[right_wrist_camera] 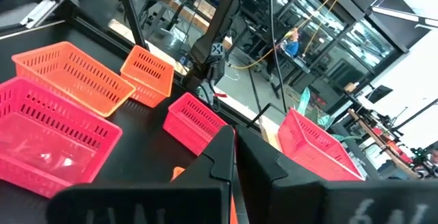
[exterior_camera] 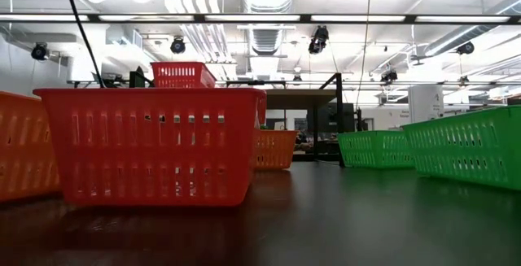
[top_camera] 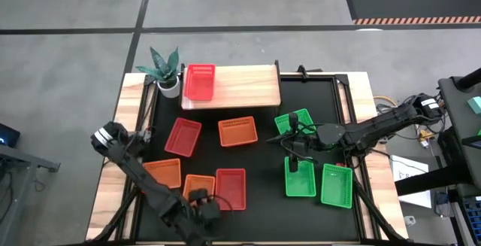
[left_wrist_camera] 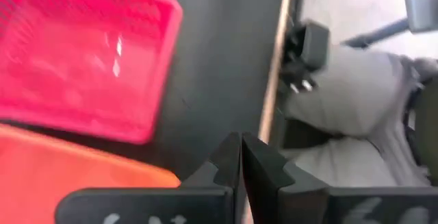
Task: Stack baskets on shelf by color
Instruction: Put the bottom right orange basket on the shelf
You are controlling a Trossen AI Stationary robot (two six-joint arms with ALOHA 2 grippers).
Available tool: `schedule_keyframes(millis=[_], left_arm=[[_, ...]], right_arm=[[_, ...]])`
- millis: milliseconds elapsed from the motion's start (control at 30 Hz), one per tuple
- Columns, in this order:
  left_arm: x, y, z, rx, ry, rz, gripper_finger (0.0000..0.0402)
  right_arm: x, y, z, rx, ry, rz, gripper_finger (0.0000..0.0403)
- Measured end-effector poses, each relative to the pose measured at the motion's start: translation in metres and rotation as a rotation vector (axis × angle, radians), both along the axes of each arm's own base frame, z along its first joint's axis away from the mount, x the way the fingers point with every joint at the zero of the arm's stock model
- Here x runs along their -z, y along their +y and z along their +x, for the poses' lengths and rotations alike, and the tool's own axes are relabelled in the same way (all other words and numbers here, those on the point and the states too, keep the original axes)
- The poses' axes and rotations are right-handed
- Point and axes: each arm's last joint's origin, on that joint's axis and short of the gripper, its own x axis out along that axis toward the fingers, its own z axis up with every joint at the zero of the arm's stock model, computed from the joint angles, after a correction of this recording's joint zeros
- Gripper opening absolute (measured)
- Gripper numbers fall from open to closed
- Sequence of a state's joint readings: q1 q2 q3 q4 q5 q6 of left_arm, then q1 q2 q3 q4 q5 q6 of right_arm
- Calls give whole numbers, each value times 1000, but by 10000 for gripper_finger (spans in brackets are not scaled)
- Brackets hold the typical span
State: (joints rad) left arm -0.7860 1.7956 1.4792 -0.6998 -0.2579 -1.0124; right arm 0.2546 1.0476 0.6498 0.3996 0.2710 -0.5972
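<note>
A red basket (top_camera: 200,81) sits on the left end of the wooden shelf (top_camera: 244,86). On the black table lie red baskets (top_camera: 183,137) (top_camera: 231,188), orange baskets (top_camera: 237,132) (top_camera: 162,174) (top_camera: 198,188) and green baskets (top_camera: 294,122) (top_camera: 300,178) (top_camera: 337,184). My left gripper (top_camera: 204,205) (left_wrist_camera: 240,157) is shut and hovers at the table's near edge, beside the near red basket (left_wrist_camera: 82,59) and an orange basket (left_wrist_camera: 68,172). My right gripper (top_camera: 290,142) (right_wrist_camera: 233,152) is shut, above the gap between the green baskets, facing the table's left.
A potted plant (top_camera: 165,69) stands at the shelf's left end. The table's near edge (left_wrist_camera: 277,80) runs just past my left gripper. Bare black tabletop (top_camera: 259,167) lies between the near red and green baskets. In the low view the near red basket (exterior_camera: 151,144) blocks much of the table.
</note>
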Motion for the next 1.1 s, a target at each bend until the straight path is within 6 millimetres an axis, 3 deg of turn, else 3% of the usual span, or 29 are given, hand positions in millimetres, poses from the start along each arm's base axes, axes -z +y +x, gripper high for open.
schedule_keyframes(millis=[233,467,600,867,1100], left_arm=[[-5,-23,-8,61,148,10,0],[0,-22,-14,20,221,-9,7],[0,-21,-17,36,271,-11,47],[13,-9,-28,70,320,187,148],[33,-2,-34,98,370,253,173]], right_arm=[[0,0,0,2,1,21,9],[0,0,0,3,2,32,9],[0,0,0,3,3,32,9],[1,0,0,3,5,35,9],[3,0,0,3,25,29,9]])
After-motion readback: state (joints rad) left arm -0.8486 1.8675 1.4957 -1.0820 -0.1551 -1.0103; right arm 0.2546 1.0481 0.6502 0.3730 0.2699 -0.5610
